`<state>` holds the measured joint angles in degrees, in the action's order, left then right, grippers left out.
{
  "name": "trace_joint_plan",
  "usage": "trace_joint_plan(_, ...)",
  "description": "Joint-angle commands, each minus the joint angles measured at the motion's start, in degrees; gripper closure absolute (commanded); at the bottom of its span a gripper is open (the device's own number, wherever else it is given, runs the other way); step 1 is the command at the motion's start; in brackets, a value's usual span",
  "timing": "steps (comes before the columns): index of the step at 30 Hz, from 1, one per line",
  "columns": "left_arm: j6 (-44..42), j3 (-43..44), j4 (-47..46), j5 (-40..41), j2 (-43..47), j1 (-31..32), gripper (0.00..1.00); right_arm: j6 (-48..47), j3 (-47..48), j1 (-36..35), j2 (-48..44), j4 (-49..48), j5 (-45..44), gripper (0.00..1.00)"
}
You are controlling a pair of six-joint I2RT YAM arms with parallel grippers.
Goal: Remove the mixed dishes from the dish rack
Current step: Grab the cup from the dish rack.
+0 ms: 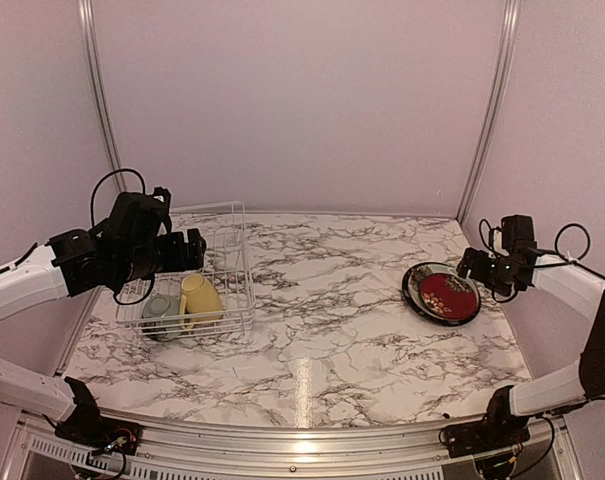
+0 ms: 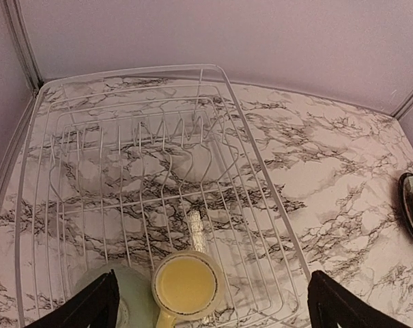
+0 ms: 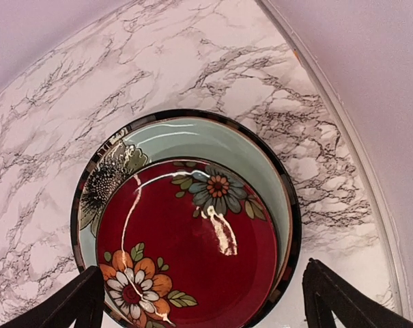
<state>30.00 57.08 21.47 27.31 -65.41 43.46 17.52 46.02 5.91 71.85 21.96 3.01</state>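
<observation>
Unload roughly half done: plates out on the tabletop, mug and bowl not yet unloaded.

My right end effector [image 1: 474, 265] hovered spread and empty over the round red flower-patterned plate [image 3: 192, 246]. That plate lay on top of a larger pale dark-rimmed round plate [image 3: 213, 140] on the right of the marbled tabletop [image 1: 332, 330], well apart from the white wire dish rack [image 1: 232, 260]. I saw only two plates; a third under them could not be told. My left end effector [image 1: 192, 250] hung over the rack's near end, its black fingers [image 2: 90, 307] wide apart and gripping nothing. The pale yellow handled mug [image 2: 186, 287] and the small pale-green bowl [image 2: 134, 301] sat side by side inside the rack. The plate slots were bare. I judged those two dishes were what was left.
</observation>
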Motion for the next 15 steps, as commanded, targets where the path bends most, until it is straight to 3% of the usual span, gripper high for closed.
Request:
trace_joint_plan(1, 2.7, 3.8, 7.2, -3.1, -4.6, -0.9, 0.01, -2.0, 3.4, -2.6, -1.8, 2.2, -6.4, 0.01)
trace_joint_plan(12, 4.4, 5.7, 13.2, -3.1, -4.5, -1.8, 0.01, -2.1, 5.3, -15.3, -1.5, -5.0, -1.5, 0.02)
trace_joint_plan(15, 3.0, 5.6, 13.9, -6.7, -4.0, -3.4, 0.01, -0.9, 7.3, -20.1, 1.4, -6.4, -0.5, 0.02)
